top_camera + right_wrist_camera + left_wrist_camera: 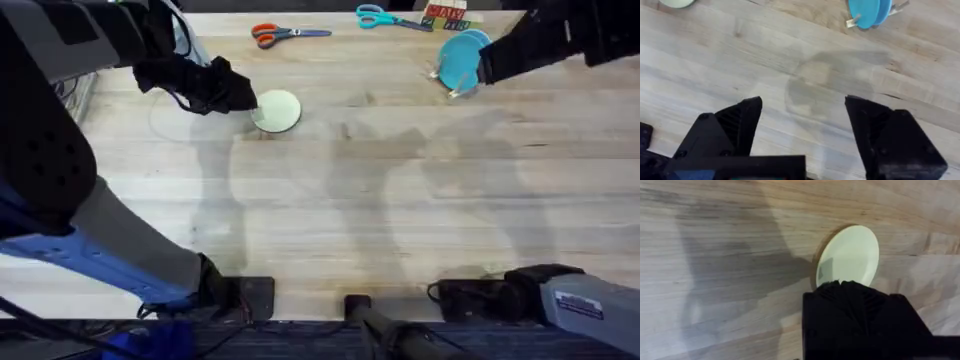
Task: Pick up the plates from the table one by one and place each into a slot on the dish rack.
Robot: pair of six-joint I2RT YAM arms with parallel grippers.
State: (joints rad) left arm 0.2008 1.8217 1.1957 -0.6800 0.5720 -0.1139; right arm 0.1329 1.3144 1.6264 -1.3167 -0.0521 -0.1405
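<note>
One cream plate [277, 110] on the table [380, 200]; two blue plates [464, 57] racked.

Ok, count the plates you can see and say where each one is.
3. A cream-yellow plate lies flat on the table beside the left gripper; two blue plates stand in the dish rack. More could be hidden.
</note>
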